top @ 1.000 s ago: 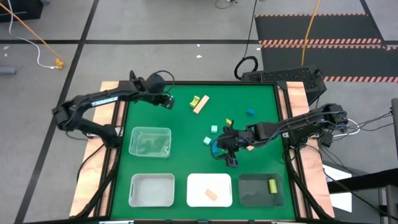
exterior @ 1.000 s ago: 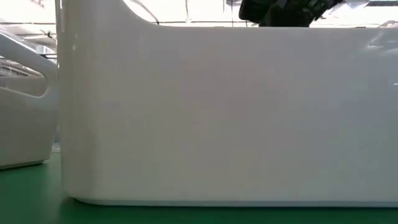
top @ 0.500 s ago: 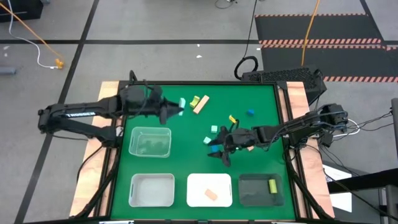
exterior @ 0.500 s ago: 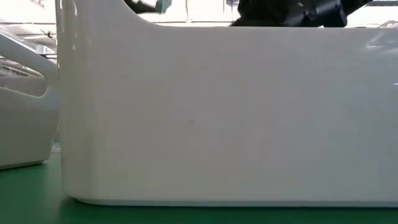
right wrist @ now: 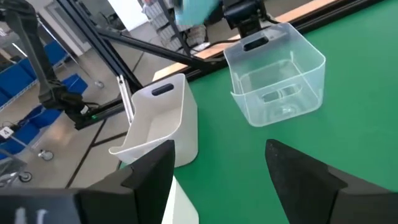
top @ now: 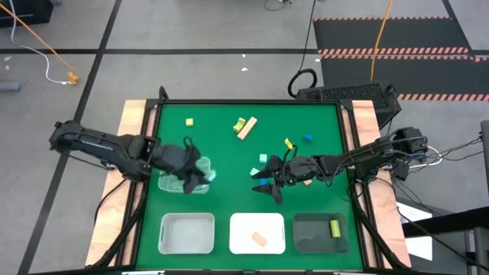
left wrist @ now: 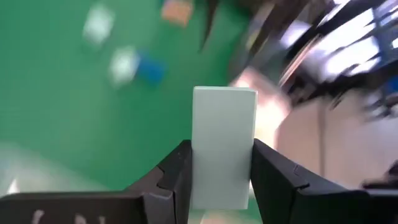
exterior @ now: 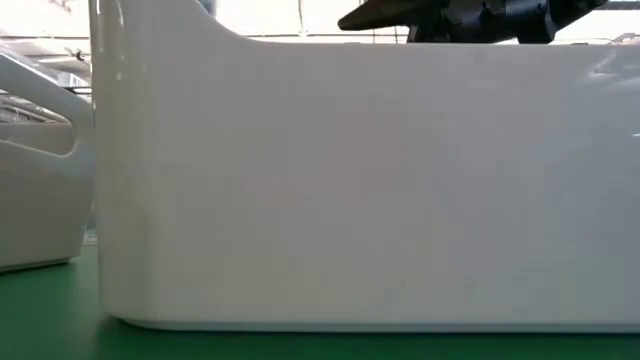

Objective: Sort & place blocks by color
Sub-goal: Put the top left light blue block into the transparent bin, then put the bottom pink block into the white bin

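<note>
My left gripper (top: 202,175) is shut on a mint-teal bar (left wrist: 222,149) and hovers over the right part of the clear tray (top: 173,177). From the right wrist view the bar (right wrist: 196,9) shows above that tray (right wrist: 278,74). My right gripper (top: 269,186) is open near the table's middle, over a small group of blocks: two mint cubes (top: 263,159), a blue one (top: 263,183) and a tan one (top: 306,182). Farther back lie a yellow-green cube (top: 189,121), a yellow-green and tan pair (top: 244,127) and a blue cube (top: 307,138). My left gripper pinches the mint-teal bar between its two fingers (left wrist: 179,168), one on each long side. The fingers lie along the bar, and its free end (left wrist: 224,99) sticks out past the fingertips. The bar is lifted clear, above the clear tray.
Along the near edge stand a pale tray (top: 186,233), a white tray (top: 243,229) with a tan block (top: 260,238) and a dark tray (top: 309,233) with a yellow-green block (top: 334,228). The white tray's wall (exterior: 350,190) fills the low view. Bare green mat lies between the trays and the far blocks.
My left arm has swung from the table's far side toward the near edge, carrying the mint-teal bar from beside the yellow-green and tan pair to above the clear tray. The yellow-green cube it stood over now shows. My right gripper has shifted slightly toward the table's left.
</note>
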Robot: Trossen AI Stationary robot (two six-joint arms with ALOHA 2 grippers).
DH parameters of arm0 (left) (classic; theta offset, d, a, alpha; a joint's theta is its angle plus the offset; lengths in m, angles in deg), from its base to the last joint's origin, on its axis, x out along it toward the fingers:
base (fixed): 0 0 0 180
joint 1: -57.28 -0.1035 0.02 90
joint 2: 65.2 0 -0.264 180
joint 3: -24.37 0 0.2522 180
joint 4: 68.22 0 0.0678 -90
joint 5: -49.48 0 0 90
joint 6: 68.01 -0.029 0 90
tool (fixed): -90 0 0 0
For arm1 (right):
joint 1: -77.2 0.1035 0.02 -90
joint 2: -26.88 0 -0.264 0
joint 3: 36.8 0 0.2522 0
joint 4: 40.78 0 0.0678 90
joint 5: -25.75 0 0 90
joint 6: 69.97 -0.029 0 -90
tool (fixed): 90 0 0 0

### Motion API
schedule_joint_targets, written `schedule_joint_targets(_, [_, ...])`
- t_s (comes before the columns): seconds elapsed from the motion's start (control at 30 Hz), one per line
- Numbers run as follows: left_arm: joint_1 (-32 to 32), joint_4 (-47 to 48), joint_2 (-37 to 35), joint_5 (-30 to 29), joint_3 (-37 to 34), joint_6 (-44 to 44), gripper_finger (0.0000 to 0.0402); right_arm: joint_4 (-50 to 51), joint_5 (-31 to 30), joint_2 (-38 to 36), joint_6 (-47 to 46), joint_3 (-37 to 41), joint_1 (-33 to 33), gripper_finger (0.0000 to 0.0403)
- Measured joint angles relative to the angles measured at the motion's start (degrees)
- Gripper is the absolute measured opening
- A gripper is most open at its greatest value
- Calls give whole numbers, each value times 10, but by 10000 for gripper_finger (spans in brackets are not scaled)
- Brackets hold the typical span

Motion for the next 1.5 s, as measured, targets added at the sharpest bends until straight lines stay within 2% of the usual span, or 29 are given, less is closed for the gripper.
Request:
schedule_joint_targets(0.17, [55, 192, 9, -53, -1, 97, 127, 13, -37, 0, 17, 0, 0, 240])
schedule_joint_targets(0.27, [68, 248, 18, -97, -15, 152, 127, 45, -83, 0, 45, 0, 0, 240])
schedule_joint_targets(0.37, [70, 247, 24, -106, -52, 192, 127, 119, -120, 0, 49, -12, -5, 240])
schedule_joint_targets(0.53, [67, 216, 25, -105, -131, 268, 140, 265, -138, 0, 47, -34, -16, 240])
schedule_joint_targets(0.67, [62, 217, 25, -97, -168, 340, 170, 343, -136, 0, -43, -46, -32, 240])
schedule_joint_targets(0.73, [59, 214, 25, -90, -170, 359, 182, 396, -133, 0, -99, -55, -38, 240])
schedule_joint_targets(0.83, [58, 214, 24, -90, -161, 365, 197, 496, -120, 0, -132, -75, -41, 240])
schedule_joint_targets(1.0, [58, 212, 23, -91, -122, 362, 211, 743, -116, 0, -231, -112, -41, 240])
schedule_joint_targets(1.13, [58, 209, 23, -113, -86, 356, 213, 864, -46, 0, -307, -114, -44, 240])
schedule_joint_targets(1.37, [58, 182, 22, -165, -31, 322, 213, 882, -25, 0, -326, -88, -46, 240])
schedule_joint_targets(1.5, [58, 181, 23, -182, -1, 304, 214, 814, 10, 0, -331, -52, -46, 240])
